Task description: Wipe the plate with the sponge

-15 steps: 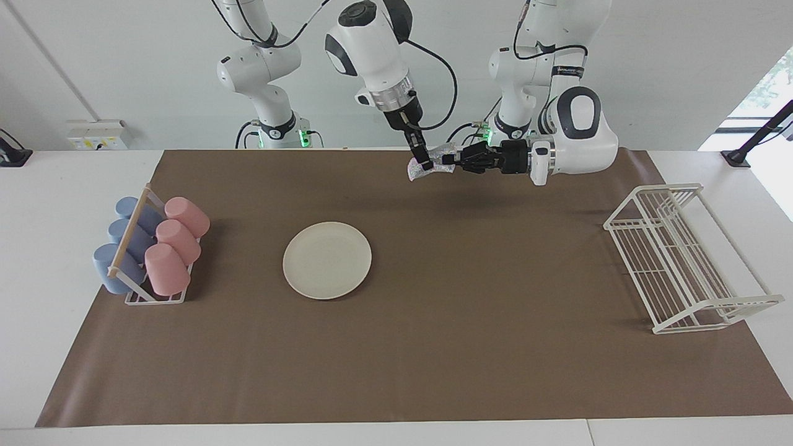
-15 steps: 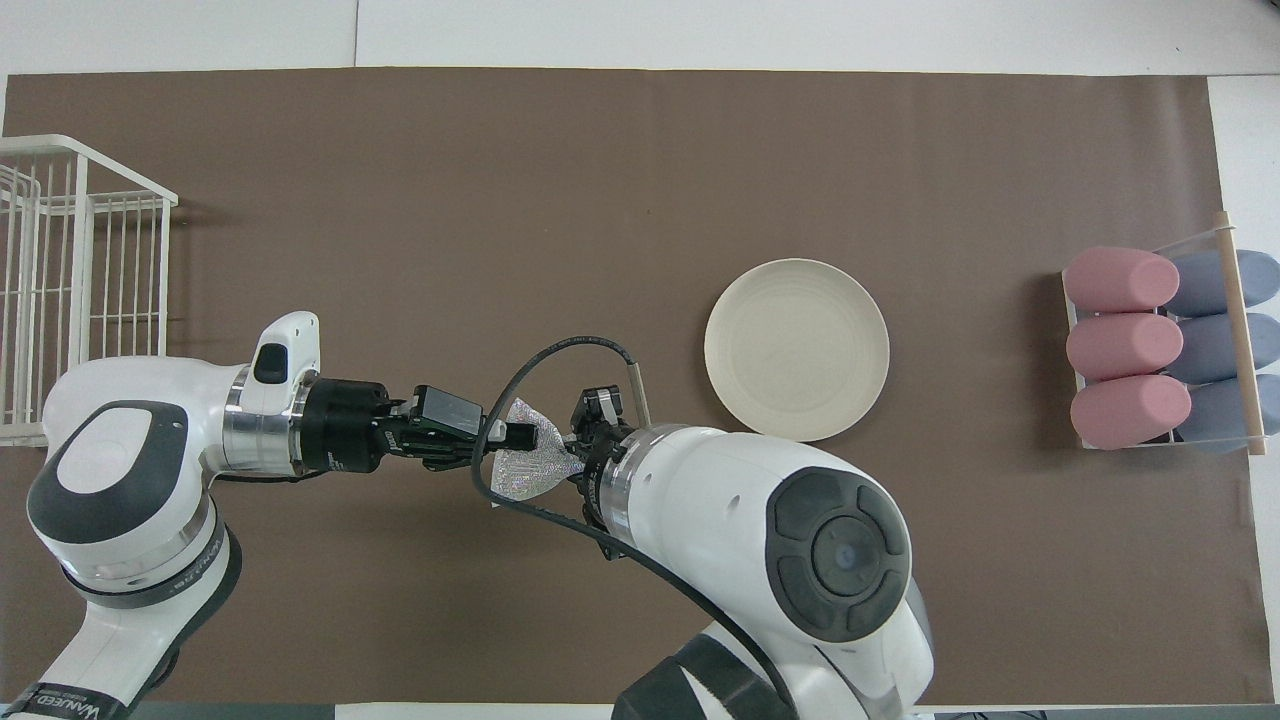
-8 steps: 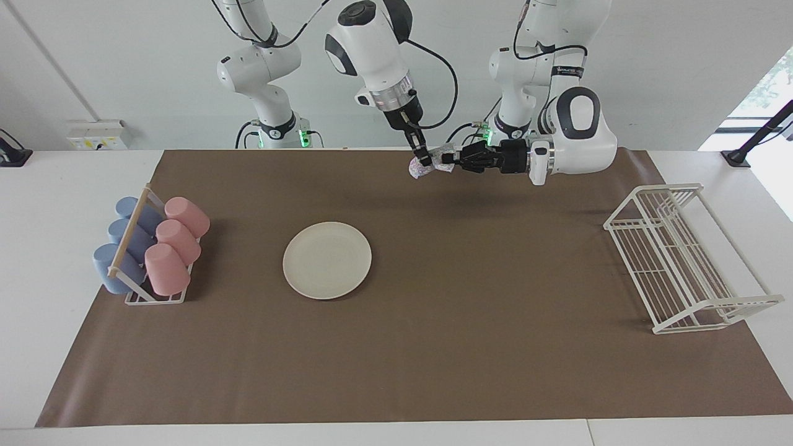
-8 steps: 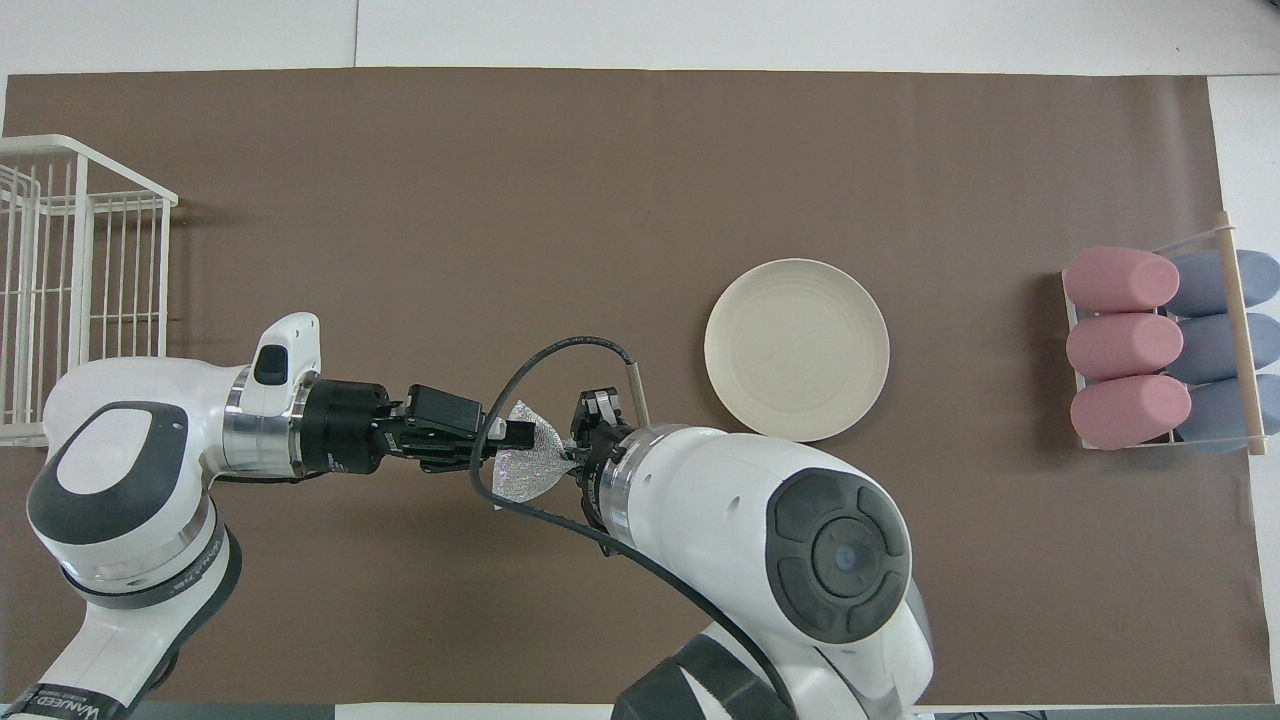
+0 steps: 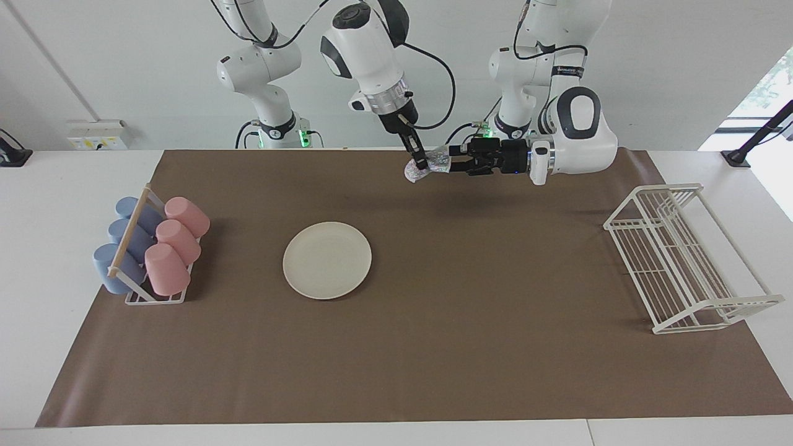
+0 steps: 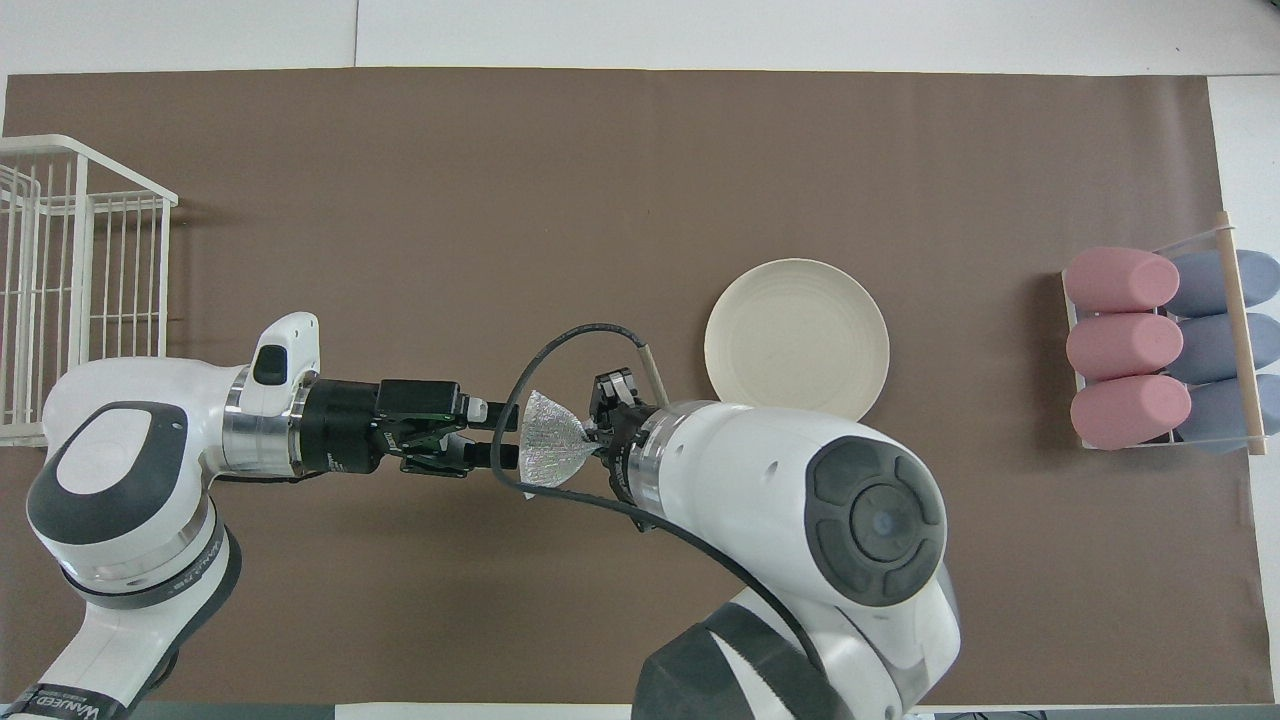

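Observation:
The sponge (image 5: 430,165) (image 6: 550,452), a crinkled silvery pad, hangs in the air over the brown mat, at the robots' edge of it. My right gripper (image 5: 422,163) (image 6: 598,441) comes down from above and is shut on it. My left gripper (image 5: 453,161) (image 6: 510,438) reaches in level from the left arm's end and stands open. Its fingertips flank the sponge's free end without pinching it. The cream-white plate (image 5: 327,260) (image 6: 797,340) lies flat on the mat, farther from the robots and toward the right arm's end, with nothing on it.
A rack of pink and blue cups (image 5: 152,248) (image 6: 1160,350) stands at the right arm's end of the mat. A white wire dish rack (image 5: 681,260) (image 6: 70,290) stands at the left arm's end. The brown mat (image 5: 433,347) covers most of the table.
My left gripper has opened and let go of the sponge. The right gripper keeps hold of it and has shifted slightly toward the plate.

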Controlling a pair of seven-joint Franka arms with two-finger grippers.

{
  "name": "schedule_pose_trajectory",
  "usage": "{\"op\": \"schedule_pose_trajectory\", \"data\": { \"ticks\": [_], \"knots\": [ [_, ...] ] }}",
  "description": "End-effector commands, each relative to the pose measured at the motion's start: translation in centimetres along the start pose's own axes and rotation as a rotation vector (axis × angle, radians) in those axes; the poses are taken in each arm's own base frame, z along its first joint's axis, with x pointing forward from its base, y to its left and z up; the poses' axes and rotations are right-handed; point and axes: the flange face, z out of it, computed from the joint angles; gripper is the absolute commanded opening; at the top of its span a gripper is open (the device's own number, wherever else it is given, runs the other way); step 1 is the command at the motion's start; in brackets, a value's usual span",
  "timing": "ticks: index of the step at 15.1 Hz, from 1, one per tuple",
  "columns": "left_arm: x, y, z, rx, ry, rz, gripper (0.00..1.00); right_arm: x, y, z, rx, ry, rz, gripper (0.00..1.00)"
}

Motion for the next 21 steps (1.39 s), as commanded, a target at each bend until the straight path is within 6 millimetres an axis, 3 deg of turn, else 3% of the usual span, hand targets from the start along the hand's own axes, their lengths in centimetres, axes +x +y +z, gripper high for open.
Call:
{"op": "schedule_pose_trajectory", "data": {
  "ticks": [1,3,5,9,11,13,19,21],
  "knots": [
    [-0.8,-0.8,-0.8,0.058,0.007,0.024,1.00,6.5,-2.1,0.3,0.001,0.043,-0.035,0.00],
    [-0.1,-1.8,-3.4,0.134,0.042,0.037,1.00,9.6,-2.9,2.2,-0.024,0.072,-0.091,0.00],
    [0.5,-2.7,-5.6,0.222,0.074,0.045,1.00,12.3,-2.9,6.3,-0.087,0.114,-0.146,0.00],
    [1.7,-4.4,-8.8,0.423,0.146,0.058,1.00,21.0,-0.9,10.2,-0.078,0.175,-0.231,0.00],
    [1.6,-4.8,-9.5,0.520,0.130,0.085,1.00,22.3,0.1,12.9,-0.125,0.172,-0.219,0.00],
    [1.7,-3.8,-11.2,0.619,0.122,0.117,1.00,22.6,0.4,14.0,-0.144,0.170,-0.213,0.00],
    [1.9,-4.0,-11.9,0.635,0.137,0.117,1.00,27.5,1.2,13.8,-0.139,0.183,-0.279,0.00],
    [1.9,-4.0,-11.8,0.635,0.136,0.116,1.00,27.7,1.2,13.8,-0.131,0.186,-0.307,0.00]
  ]
}}
